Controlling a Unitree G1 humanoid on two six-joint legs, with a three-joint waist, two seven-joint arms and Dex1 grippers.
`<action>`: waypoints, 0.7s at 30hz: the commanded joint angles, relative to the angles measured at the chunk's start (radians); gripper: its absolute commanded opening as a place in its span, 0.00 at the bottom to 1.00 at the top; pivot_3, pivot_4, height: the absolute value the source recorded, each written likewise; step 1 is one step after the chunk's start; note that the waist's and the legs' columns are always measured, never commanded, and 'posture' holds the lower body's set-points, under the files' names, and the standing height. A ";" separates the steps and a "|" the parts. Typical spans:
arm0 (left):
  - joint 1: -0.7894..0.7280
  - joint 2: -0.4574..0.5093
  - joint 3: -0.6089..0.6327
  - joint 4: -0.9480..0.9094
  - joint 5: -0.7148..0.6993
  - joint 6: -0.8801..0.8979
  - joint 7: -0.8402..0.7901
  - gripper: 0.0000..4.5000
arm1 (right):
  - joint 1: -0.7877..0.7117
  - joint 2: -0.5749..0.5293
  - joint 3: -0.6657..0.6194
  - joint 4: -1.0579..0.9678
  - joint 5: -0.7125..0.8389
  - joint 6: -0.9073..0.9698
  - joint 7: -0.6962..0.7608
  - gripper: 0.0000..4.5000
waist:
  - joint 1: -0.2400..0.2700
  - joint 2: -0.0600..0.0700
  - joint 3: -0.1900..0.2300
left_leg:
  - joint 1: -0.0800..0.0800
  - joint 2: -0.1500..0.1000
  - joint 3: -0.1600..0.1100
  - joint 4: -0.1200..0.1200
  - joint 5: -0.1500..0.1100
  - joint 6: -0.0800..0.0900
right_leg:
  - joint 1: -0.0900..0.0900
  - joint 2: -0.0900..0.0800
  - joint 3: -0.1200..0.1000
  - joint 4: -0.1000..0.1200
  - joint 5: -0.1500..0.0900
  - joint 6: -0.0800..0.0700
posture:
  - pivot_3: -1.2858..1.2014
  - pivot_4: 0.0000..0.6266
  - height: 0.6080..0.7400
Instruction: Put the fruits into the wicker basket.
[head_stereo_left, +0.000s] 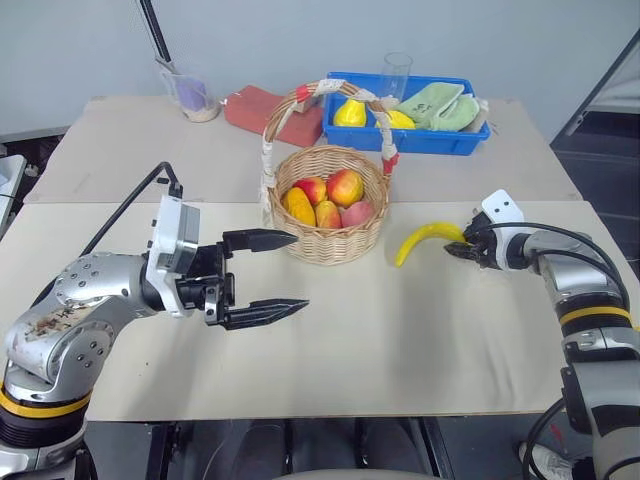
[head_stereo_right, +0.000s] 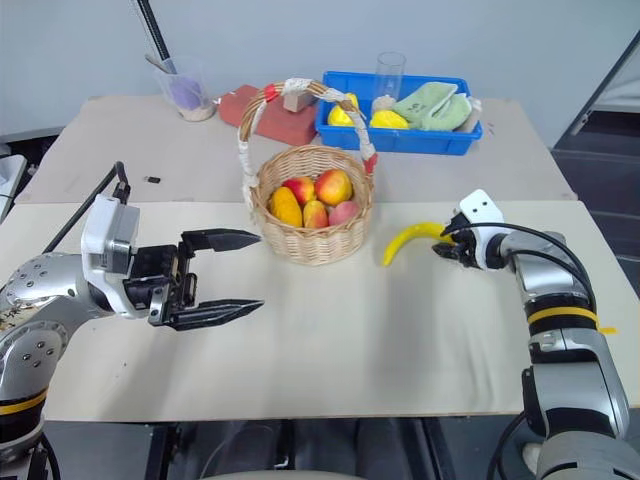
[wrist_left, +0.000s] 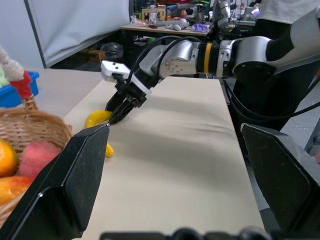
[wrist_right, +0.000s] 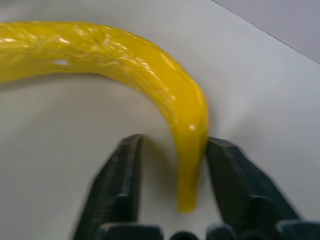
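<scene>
Right gripper (wrist_right: 170, 185) fingers straddle banana (wrist_right: 125, 60) tip on table (head_stereo_left: 400, 330), apparently touching one side, not clamped; left gripper (head_stereo_left: 275, 275) spread wide.

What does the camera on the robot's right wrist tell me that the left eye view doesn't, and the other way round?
The right wrist view adds the close detail: the banana's thin end lies between the two right fingers, one finger against it and a gap on the other side. The left eye view adds the surroundings: the wicker basket with fruit in it, the blue bin behind, and the left fingers spread open beside the basket. Both show the banana on the table, with the right fingers at its end.
</scene>
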 joint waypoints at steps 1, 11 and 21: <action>-0.013 -0.001 0.009 -0.005 0.008 -0.016 0.010 1.00 | 0.002 -0.007 -0.039 -0.045 0.009 -0.011 -0.002 0.12 | 0.000 0.000 0.000 | 0.000 0.000 0.000 0.000 0.000 0.000 | 0.000 0.000 0.000 0.000 0.000 0.000 | 0.52 0.24 1.00; 0.085 0.047 0.157 -0.028 -0.023 0.020 0.073 1.00 | 0.146 -0.098 -0.095 -0.568 0.168 0.194 0.164 0.00 | 0.001 0.001 0.000 | -0.001 0.000 -0.001 -0.001 0.000 0.000 | -0.001 0.000 0.000 0.001 0.000 0.000 | 0.52 0.24 1.00; 0.189 0.092 0.300 -0.044 -0.061 0.050 0.107 1.00 | -0.027 0.113 -0.061 -0.873 0.342 0.479 -0.015 0.00 | 0.000 0.001 0.000 | 0.001 0.001 -0.002 -0.001 -0.001 0.001 | 0.000 0.000 -0.001 0.000 0.000 0.000 | 0.52 0.24 1.00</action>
